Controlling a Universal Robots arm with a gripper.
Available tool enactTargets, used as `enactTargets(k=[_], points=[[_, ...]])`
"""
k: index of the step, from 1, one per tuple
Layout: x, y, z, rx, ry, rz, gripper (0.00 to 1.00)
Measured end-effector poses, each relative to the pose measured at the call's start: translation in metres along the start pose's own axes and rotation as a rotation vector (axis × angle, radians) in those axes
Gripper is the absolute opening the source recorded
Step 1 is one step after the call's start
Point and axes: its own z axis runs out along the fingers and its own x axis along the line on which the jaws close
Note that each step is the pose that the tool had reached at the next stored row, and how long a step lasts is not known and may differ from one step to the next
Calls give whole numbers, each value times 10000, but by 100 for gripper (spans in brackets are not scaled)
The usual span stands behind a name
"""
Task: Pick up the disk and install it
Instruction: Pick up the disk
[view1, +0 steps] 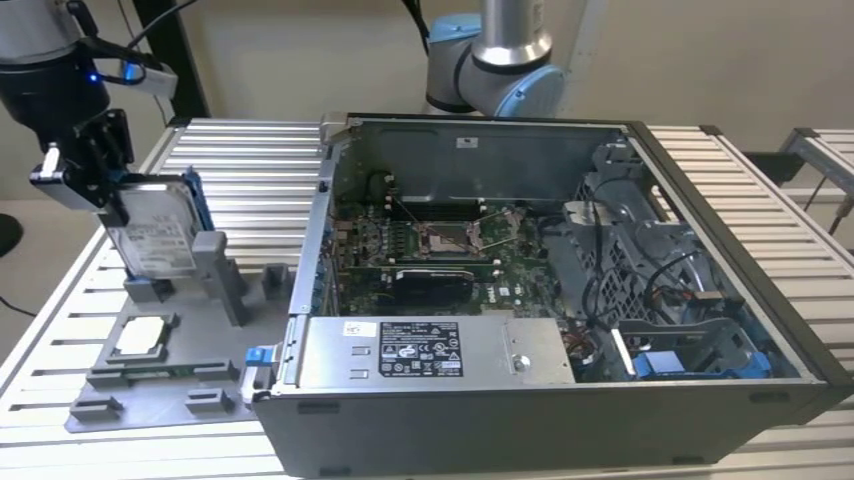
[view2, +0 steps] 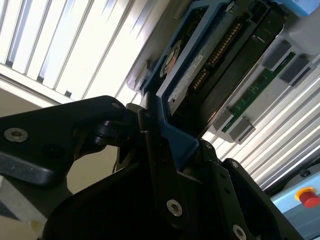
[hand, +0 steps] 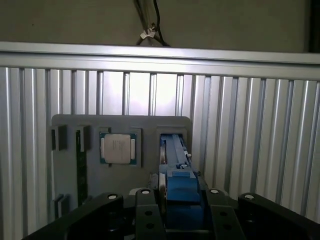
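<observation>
The disk (view1: 160, 240), silver with a white label and blue side rails, stands on edge in a slot of the grey holder tray (view1: 174, 395) at the exterior view's left. My gripper (view1: 114, 195) comes down on its upper end and is shut on the disk. In the first wrist view the black fingers (hand: 148, 215) press both sides of the blue rail (hand: 175, 155), with the gripper (hand: 181, 210) around it. The second wrist view shows the disk (view2: 200, 65) running away from the gripper (view2: 170, 145), its connector side in sight.
An open computer case (view1: 534, 410) lies at the exterior view's right, with a motherboard (view1: 441, 240), a grey labelled box (view1: 427, 350) and a blue-tabbed bay (view1: 694, 360). A small silver chip (view1: 143, 337) (hand: 119, 148) sits on the tray. The arm's base (view1: 494, 60) stands behind the case.
</observation>
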Motion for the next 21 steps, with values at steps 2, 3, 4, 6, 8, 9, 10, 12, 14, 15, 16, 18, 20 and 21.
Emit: enactTargets(k=[2,3,4,6,8,9,10,12,14,15,16,18,20,21], points=[[1,0,-18,0,0,1,0],[0,1,-27,0,0,2,0],[1,1,-35,0,0,3,0],[2,1,-65,-1,1,4,0],[3,1,-111,0,0,4,0],[4,1,-140,0,0,5,0],[5,1,-169,0,0,7,0],[7,1,-230,-1,1,13,0],[9,1,-292,0,0,22,0],[10,1,-323,0,1,25,0],[11,0,-356,4,1,30,0],[14,-1,-418,25,2,41,0],[16,-1,-472,54,2,53,0],[16,-1,-499,72,3,60,0]])
